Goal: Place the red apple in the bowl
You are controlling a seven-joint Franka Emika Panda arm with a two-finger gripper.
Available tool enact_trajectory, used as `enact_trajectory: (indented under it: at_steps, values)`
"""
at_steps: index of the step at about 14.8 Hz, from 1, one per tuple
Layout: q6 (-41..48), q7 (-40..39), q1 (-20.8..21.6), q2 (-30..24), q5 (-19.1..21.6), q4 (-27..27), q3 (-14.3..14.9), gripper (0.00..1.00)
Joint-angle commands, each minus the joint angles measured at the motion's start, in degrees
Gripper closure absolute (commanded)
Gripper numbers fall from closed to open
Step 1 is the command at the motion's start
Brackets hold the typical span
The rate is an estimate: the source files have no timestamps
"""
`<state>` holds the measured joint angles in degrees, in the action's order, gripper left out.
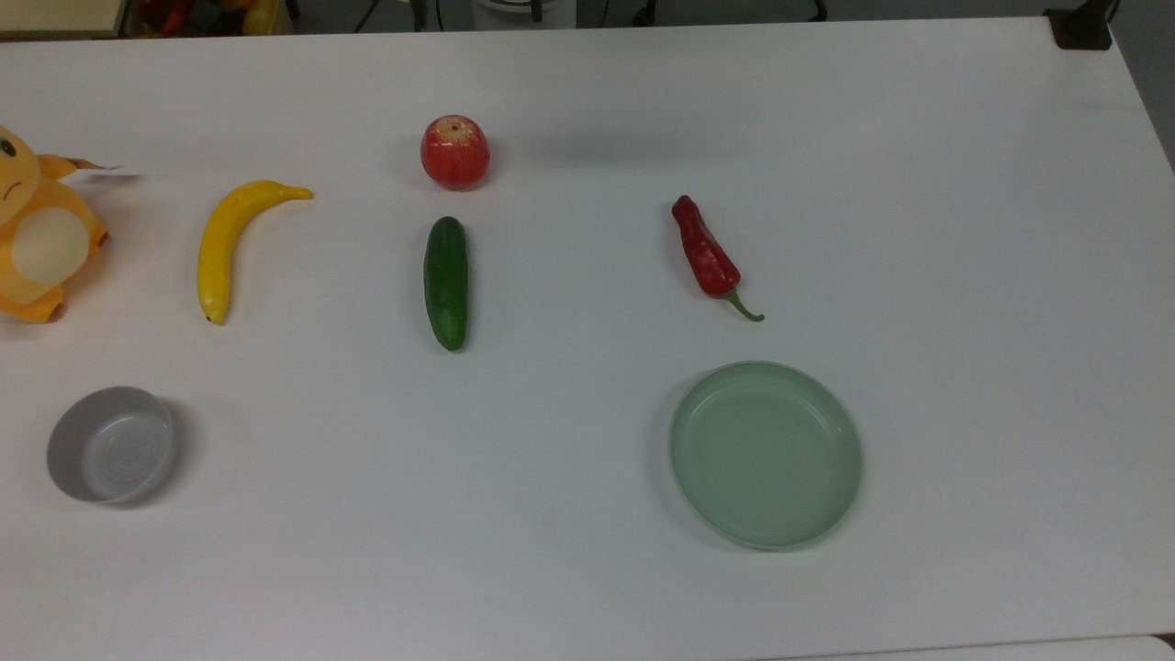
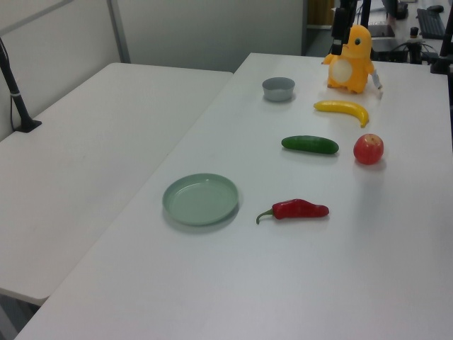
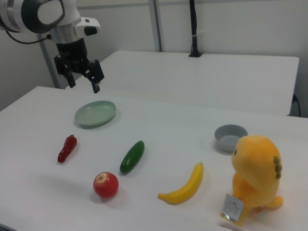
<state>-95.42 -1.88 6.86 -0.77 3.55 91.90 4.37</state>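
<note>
A lab or office workroom: plain white tables [image 2: 106, 142] pushed together, partition walls [image 3: 231, 29] with metal posts, a robot arm [image 3: 53, 19] above one table, and a desk with a keyboard [image 2: 430, 21] behind.

White table [image 2: 368, 269] beside second white table [image 2: 85, 142]; pale wall panels [image 3: 240, 24] behind.
</note>
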Motion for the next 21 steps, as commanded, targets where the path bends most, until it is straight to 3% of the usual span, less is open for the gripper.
enact_trajectory:
  at_steps: [1, 16, 18, 21]
  values:
    - [-0.38, 0.12, -0.1, -0.54, -0.74, 1.17, -0.32, 0.0]
    - [-0.21, -0.14, -0.01, -0.81, -0.83, 2.05, -0.24, 0.0]
    - [1.45, -2.33, 0.52, -0.98, -3.1, 2.92, -0.5, 0.0]
    - [8.9, -9.17, 0.43, -1.69, -3.46, 3.46, -1.2, 0.0]
